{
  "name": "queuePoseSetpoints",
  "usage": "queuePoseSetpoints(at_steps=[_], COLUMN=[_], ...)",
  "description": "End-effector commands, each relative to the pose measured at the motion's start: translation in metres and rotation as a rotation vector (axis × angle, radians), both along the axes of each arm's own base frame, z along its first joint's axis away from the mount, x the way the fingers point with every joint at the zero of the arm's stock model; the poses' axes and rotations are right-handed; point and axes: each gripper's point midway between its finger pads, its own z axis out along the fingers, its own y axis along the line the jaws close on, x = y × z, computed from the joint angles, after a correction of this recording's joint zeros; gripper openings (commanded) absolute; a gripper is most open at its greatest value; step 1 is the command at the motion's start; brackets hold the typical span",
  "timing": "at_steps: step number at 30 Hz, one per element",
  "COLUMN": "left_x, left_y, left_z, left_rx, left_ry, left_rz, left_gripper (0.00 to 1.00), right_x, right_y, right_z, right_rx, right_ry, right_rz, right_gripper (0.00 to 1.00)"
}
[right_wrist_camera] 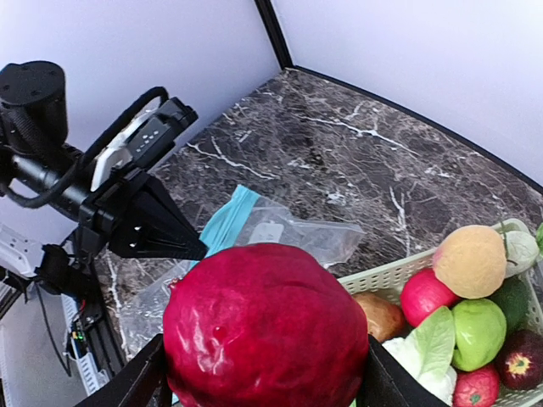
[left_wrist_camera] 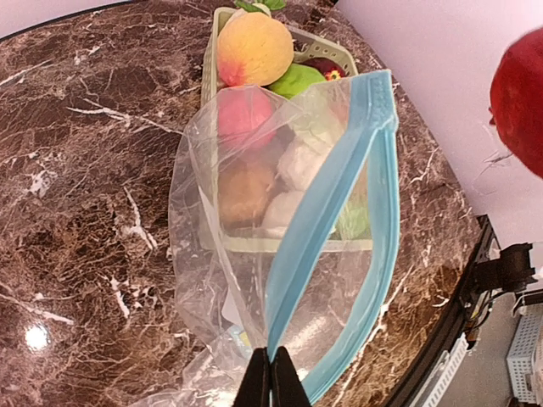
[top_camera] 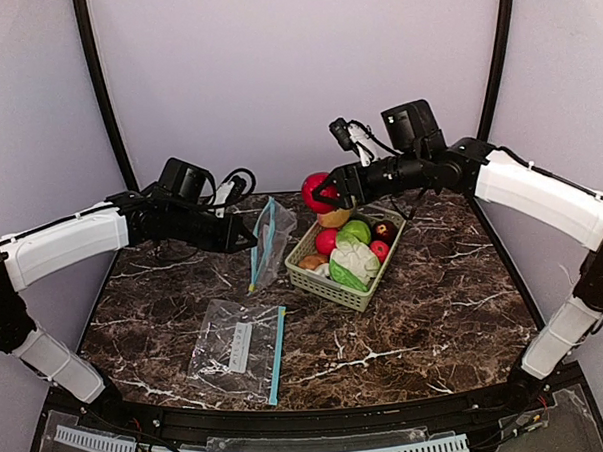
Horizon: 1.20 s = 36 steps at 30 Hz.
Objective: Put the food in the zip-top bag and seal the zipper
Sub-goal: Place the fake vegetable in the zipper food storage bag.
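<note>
Counter: dark veined marble counter (top_camera: 435, 310) carrying everything in the scene, both arms reaching in over it
Second bag: a clear bag with a blue zipper (top_camera: 237, 349) lying flat near the front edge, touched by neither arm
Basket: pale green lattice basket (top_camera: 324, 285) at centre right, holding most of the food (top_camera: 355, 254) – a peach-coloured piece, a green one, several reds, a brown one and white cauliflower with green leaves
Zip-top bag: the zip-top bag (left_wrist_camera: 254, 254) hangs upright just left of the basket, its blue-edged mouth gaping away from it; it looks empty, the food seen through the film lying behind it
Red vegetable: a large glossy red vegetable (right_wrist_camera: 267, 326) held in the air over the basket's far corner, near the bag's mouth but not yet in it
Left claw: the left claw (left_wrist_camera: 271, 381) is pressed together, pinching the bag's zipper rim
Right claw: the right claw (top_camera: 327, 197) is clamped around the red vegetable
Progress: early – one piece lifted, none bagged by the look of it, the basket's load and the sealing all left to do
</note>
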Motion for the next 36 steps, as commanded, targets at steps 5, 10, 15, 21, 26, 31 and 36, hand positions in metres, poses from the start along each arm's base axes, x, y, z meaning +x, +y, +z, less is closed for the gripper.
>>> queuePoseSetpoints(at_steps=[5, 10, 15, 21, 26, 31, 36], left_x=[-0.047, -0.068, -0.084, -0.098, -0.109, -0.113, -0.117], left_y=[-0.031, -0.047, -0.062, -0.075, -0.085, -0.086, -0.086], left_z=[0.022, 0.014, 0.023, 0.030, 0.041, 0.044, 0.051], left_rx=[-0.147, -0.173, -0.241, -0.294, -0.347, -0.359, -0.380], left_ry=[0.115, 0.198, 0.223, 0.245, 0.262, 0.263, 0.256], left_rz=[-0.035, -0.051, -0.079, -0.121, -0.167, -0.182, -0.194], left_gripper=[0.01, 0.01, 0.01, 0.01, 0.01, 0.01, 0.01], right_x=[-0.074, -0.112, -0.132, -0.141, -0.145, -0.139, -0.121], right_y=[0.022, 0.033, 0.038, 0.041, 0.040, 0.037, 0.032], right_z=[0.036, 0.043, 0.037, 0.022, 0.020, 0.015, -0.002], right_rx=[0.234, 0.310, 0.368, 0.395, 0.431, 0.422, 0.352], right_ry=[-0.010, -0.036, -0.019, 0.030, 0.036, 0.033, 0.043], right_rz=[0.207, 0.300, 0.331, 0.323, 0.321, 0.275, 0.162], right_gripper=[0.57, 0.57, 0.57, 0.56, 0.55, 0.53, 0.52])
